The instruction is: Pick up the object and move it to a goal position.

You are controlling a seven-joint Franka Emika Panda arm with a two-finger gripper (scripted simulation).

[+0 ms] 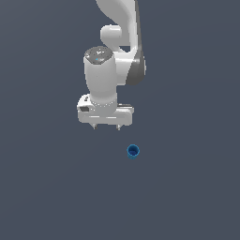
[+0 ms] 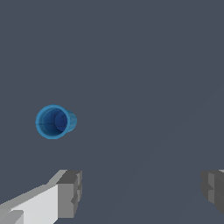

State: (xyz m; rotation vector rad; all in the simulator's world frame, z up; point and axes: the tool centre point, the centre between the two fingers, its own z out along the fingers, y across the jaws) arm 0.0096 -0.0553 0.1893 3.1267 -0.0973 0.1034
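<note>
My white arm (image 1: 123,51) reaches down from the top of the exterior view, wrist turned so that my claw (image 1: 107,126) points straight at the dark grey tabletop (image 1: 42,187). The claw's two short fingertips show as small nubs under the broad white hand, set well apart with nothing between them; I am holding nothing. In the wrist view the same spread is plain: one grey finger pad (image 2: 70,192) stands at one side of the picture and the other pad (image 2: 213,189) at the far side, with bare tabletop between them.

To the exterior view's right of my claw, and lower in the picture, stands the cup (image 1: 133,151), a tiny bright-blue cylinder, much narrower than my hand. It is near the claw but clear of it, touching neither fingertip. The wrist view looks into its open mouth (image 2: 54,122), where the hollow centre is a darker blue; there too it lies outside the gap between my fingers, out beyond the first pad.
</note>
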